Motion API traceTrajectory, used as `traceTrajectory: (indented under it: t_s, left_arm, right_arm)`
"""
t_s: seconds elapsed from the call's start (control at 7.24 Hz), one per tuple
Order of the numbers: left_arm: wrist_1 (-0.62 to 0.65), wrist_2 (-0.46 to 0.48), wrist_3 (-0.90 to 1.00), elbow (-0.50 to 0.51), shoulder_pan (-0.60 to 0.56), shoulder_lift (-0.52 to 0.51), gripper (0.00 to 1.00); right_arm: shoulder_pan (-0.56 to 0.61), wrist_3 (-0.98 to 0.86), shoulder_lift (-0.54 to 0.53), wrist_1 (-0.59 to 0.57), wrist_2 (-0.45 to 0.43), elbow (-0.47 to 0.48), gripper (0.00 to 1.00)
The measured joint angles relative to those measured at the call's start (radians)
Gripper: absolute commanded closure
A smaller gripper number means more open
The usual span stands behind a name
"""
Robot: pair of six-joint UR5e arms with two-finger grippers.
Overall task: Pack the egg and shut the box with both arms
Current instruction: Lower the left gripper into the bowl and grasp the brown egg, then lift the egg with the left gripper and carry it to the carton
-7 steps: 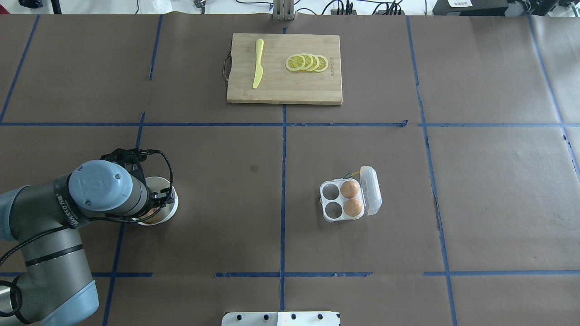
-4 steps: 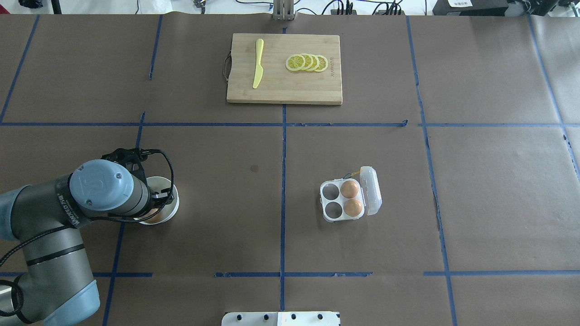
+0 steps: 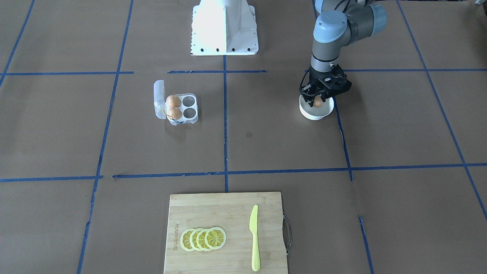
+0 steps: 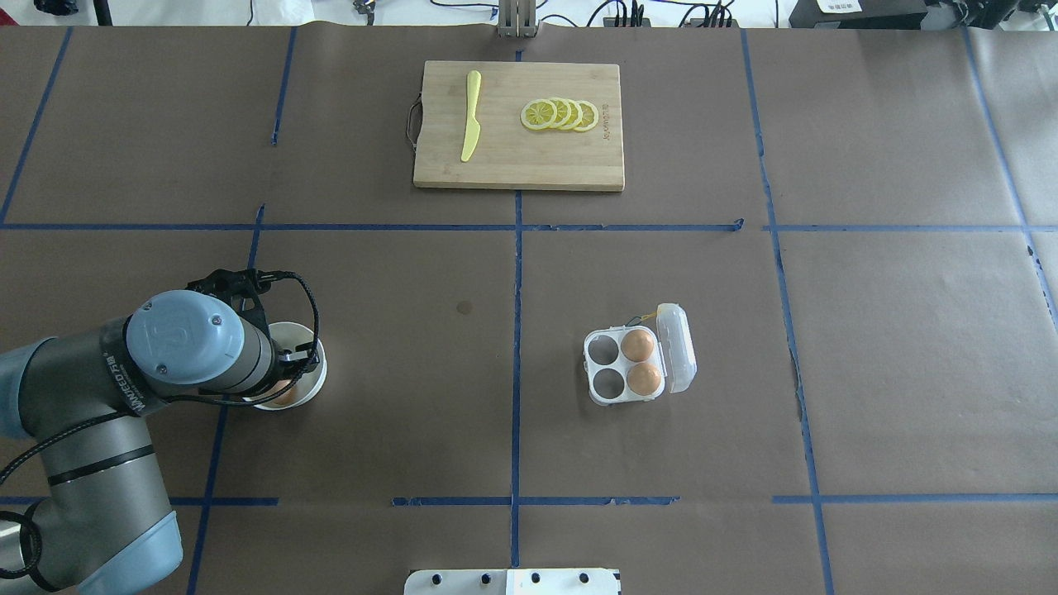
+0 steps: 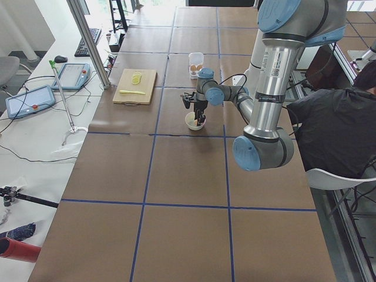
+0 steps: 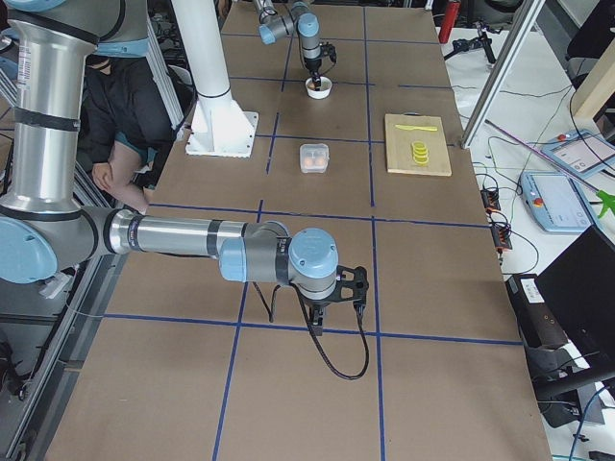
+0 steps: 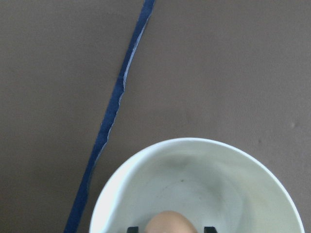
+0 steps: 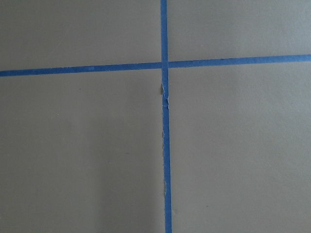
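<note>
My left gripper (image 3: 318, 100) hangs over a round white bowl (image 3: 316, 115) at the table's left. Its black fingers flank a tan-brown egg (image 3: 318, 102) and hold it low inside the bowl. In the left wrist view the egg (image 7: 167, 222) sits between the two fingertips inside the bowl's rim (image 7: 194, 141). The clear four-cup box (image 4: 612, 395) stands open right of the middle, lid (image 4: 678, 347) folded to the right. Two brown eggs (image 4: 637, 345) fill its right cups; the left cups are empty. My right gripper (image 6: 336, 288) shows only in the exterior right view; it is empty, but I cannot tell whether it is open or closed.
A wooden cutting board (image 4: 512, 157) with a yellow knife (image 4: 470, 116) and lemon slices (image 4: 560, 114) lies at the far middle. The white base block (image 4: 512, 581) is at the near edge. Blue tape lines cross the brown table cover.
My left arm has shifted very slightly to the right over the bowl, and a little more of the egg shows. The box and the board have not moved.
</note>
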Motion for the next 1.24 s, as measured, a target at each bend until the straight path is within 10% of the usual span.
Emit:
traceTrajectory:
  t_s: [0.83, 1.24]
  left_arm:
    - [0.104, 0.004, -0.011, -0.16, -0.053, -0.068, 1.0]
    - [-0.033, 0.155, -0.144, -0.018, 0.004, -0.294, 1.0]
  right_arm:
    - [0.0, 0.008, 0.016, -0.002, -0.006, 0.036, 0.0]
    - [0.004, 0.009, 0.028, -0.004, -0.013, 0.086, 0.0]
